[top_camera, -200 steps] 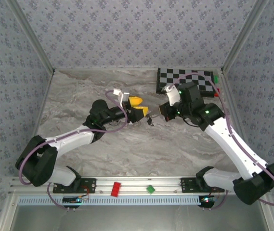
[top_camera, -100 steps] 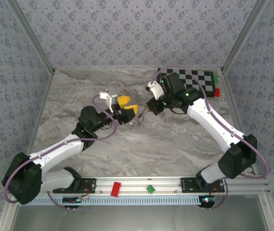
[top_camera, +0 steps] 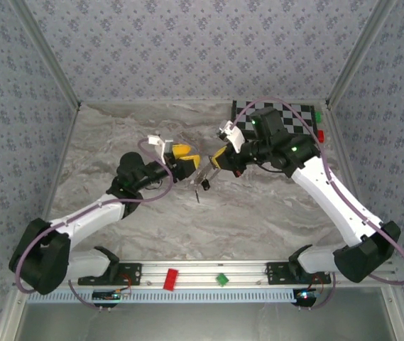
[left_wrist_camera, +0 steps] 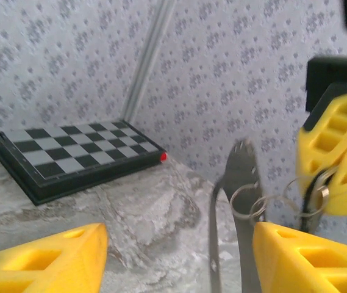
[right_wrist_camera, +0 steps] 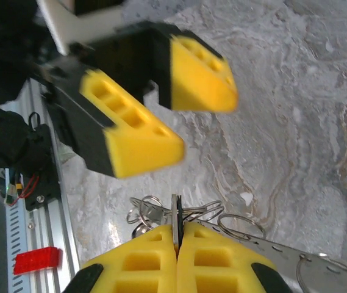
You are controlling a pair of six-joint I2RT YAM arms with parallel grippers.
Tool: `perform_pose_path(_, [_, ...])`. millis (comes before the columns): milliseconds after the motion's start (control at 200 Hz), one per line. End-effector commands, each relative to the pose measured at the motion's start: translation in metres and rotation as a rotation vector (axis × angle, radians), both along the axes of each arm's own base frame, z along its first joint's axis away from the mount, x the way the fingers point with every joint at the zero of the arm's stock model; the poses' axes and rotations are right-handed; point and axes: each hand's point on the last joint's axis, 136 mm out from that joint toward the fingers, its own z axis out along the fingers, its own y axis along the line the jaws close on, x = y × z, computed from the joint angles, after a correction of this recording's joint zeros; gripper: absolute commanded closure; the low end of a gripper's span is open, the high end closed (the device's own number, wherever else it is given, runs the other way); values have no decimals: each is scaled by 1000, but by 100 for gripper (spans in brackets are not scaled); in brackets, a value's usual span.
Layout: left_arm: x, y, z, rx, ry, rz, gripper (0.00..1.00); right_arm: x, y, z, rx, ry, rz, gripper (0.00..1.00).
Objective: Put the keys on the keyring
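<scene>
Top external: high, behind the arm bases, looks down over the whole table (top_camera: 102, 135) to the far wall. Left wrist: close, low, faces far right toward the checkered board (left_wrist_camera: 75, 152), catches the right gripper (left_wrist_camera: 329, 177). Right wrist: close, faces down and near left, catches the left gripper (right_wrist_camera: 207, 125) and rail (right_wrist_camera: 48, 201). The 2 wrist views share the keyring (right_wrist_camera: 155, 210).

Checkerboard (top_camera: 297, 114) back right; red block (top_camera: 170, 277), green block (top_camera: 221, 279) on front rail (top_camera: 258, 273).

Bright, even light, soft shadows; close wrist views blurred.
</scene>
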Motion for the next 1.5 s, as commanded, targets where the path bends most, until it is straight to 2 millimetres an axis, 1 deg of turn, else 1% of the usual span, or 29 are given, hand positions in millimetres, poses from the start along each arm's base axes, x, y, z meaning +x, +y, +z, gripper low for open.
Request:
perform_pose_path(0, [-4, -13, 26, -52, -49, -90, 37, -7, 3, 11, 51, -39, 59, 100])
perform_pose_path(135, [-1, -22, 27, -59, -42, -121, 39, -10, 2, 14, 57, -45, 61, 100])
perform_pose_path(205, [-6, -29, 30, -62, -50, -158, 41, -11, 0, 15, 57, -53, 56, 100])
perform_pose_path(310, [-16, -37, 27, -48, -63, -196, 42, -12, -3, 16, 61, -63, 37, 100])
perform_pose_path(380, [-21, -40, 26, -41, -71, -206, 43, -12, -6, 18, 66, -74, 31, 100])
perform_pose_path(425, [-25, -42, 26, -39, -76, -214, 46, -12, -7, 18, 66, -77, 26, 100])
perform_pose_path(690, [-33, -49, 24, -36, -76, -240, 48, -15, -15, 18, 76, -95, 15, 100])
perform_pose_path(790, [-38, -56, 19, -30, -66, -261, 48, -14, -18, 17, 75, -105, 4, 100])
perform_pose_path(845, [-41, -61, 17, -26, -60, -277, 52, -12, -21, 17, 73, -118, -11, 100])
perform_pose_path(940, [-48, -69, 13, -29, -45, -314, 65, -7, -26, 14, 56, -134, -45, 100])
perform_pose_path(1030, [-53, -74, 12, -36, -37, -333, 66, -6, -30, 14, 47, -145, -62, 100])
perform_pose_path(1115, [-56, -76, 12, -36, -38, -340, 65, 1, -37, 10, 14, -167, -111, 100])
perform_pose_path(1129, [-56, -76, 11, -34, -36, -341, 65, 4, -37, 13, 21, -188, -119, 100])
perform_pose_path(1154, [-57, -77, 11, -32, -36, -343, 67, 4, -38, 12, 17, -192, -125, 100])
perform_pose_path(1199, [-56, -76, 10, -33, -32, -329, 76, 6, -41, 10, 9, -193, -144, 100])
perform_pose_path(1244, [-52, -74, 9, -35, -25, -298, 79, 6, -43, 8, -1, -192, -155, 100])
perform_pose_path(1374, [-42, -65, 8, -40, -26, -209, 95, 7, -49, 4, -20, -206, -187, 100])
perform_pose_path(1429, [-41, -63, 11, -48, -32, -192, 98, 6, -49, 4, -15, -206, -184, 100])
perform_pose_path(1499, [-42, -63, 13, -51, -37, -191, 98, 3, -49, 10, 1, -221, -178, 100])
